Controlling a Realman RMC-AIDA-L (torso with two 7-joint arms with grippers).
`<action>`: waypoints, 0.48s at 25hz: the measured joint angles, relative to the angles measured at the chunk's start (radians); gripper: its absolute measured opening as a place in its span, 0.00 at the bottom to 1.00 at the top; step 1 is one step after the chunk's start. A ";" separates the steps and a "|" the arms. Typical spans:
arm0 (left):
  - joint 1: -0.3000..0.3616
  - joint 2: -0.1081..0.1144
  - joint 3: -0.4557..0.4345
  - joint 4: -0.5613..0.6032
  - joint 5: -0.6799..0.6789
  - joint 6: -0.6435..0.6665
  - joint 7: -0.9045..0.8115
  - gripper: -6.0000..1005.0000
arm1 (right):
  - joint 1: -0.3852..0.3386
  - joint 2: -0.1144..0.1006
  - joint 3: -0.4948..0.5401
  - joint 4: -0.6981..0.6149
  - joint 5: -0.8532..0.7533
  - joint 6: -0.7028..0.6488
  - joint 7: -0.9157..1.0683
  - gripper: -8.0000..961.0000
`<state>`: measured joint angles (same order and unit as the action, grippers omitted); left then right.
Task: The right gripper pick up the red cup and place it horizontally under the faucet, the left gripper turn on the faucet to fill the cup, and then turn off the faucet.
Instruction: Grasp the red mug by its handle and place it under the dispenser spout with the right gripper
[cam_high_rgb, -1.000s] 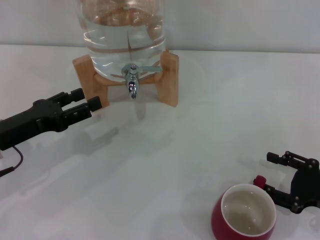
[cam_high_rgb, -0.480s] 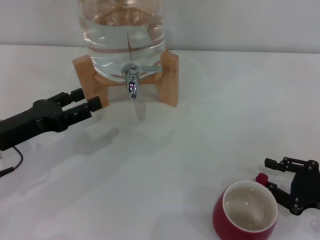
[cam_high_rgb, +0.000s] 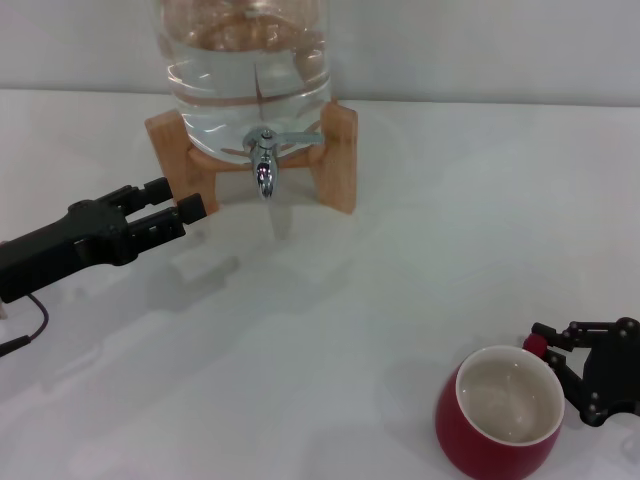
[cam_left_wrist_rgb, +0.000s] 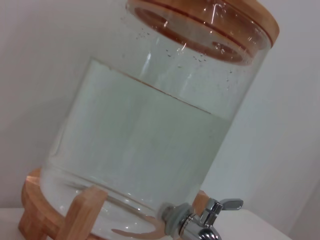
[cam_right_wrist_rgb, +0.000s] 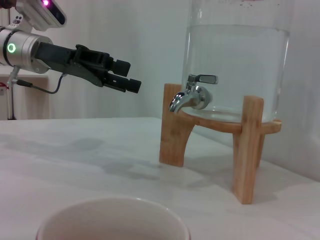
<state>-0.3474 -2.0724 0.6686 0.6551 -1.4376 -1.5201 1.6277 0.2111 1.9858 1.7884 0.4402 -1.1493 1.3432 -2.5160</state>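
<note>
The red cup (cam_high_rgb: 500, 418) stands upright on the white table near its front right, cream inside showing; its rim (cam_right_wrist_rgb: 112, 220) fills the bottom of the right wrist view. My right gripper (cam_high_rgb: 553, 360) is just right of it, closing, with the cup's small red handle (cam_high_rgb: 534, 345) between its fingers. The chrome faucet (cam_high_rgb: 263, 168) sticks out from the clear water jar (cam_high_rgb: 245, 60) at the back, its lever (cam_high_rgb: 297, 137) lying sideways. My left gripper (cam_high_rgb: 180, 203) hovers open, left of the faucet and apart from it. It shows too in the right wrist view, as does the faucet (cam_right_wrist_rgb: 187, 95).
The jar rests on a wooden stand (cam_high_rgb: 340, 160) with legs on either side of the spout. A thin black cable (cam_high_rgb: 30, 325) hangs under the left arm. Bare white tabletop (cam_high_rgb: 330, 300) lies between the stand and the cup.
The right gripper has been closing around the cup's handle. The cup has shifted slightly to the right. The left arm has stayed put.
</note>
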 joint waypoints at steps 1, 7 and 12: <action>0.000 0.000 0.000 0.000 0.000 0.000 -0.001 0.78 | 0.000 0.001 0.000 0.000 0.000 -0.001 0.000 0.24; 0.004 0.000 -0.001 0.000 0.000 0.000 -0.003 0.78 | 0.001 0.004 0.001 0.000 0.005 -0.007 0.001 0.14; 0.007 0.000 -0.003 0.000 0.000 0.000 -0.003 0.78 | 0.002 0.012 0.002 0.002 0.015 -0.002 -0.002 0.14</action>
<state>-0.3408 -2.0724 0.6659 0.6551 -1.4376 -1.5202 1.6245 0.2135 1.9977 1.7901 0.4420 -1.1344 1.3414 -2.5184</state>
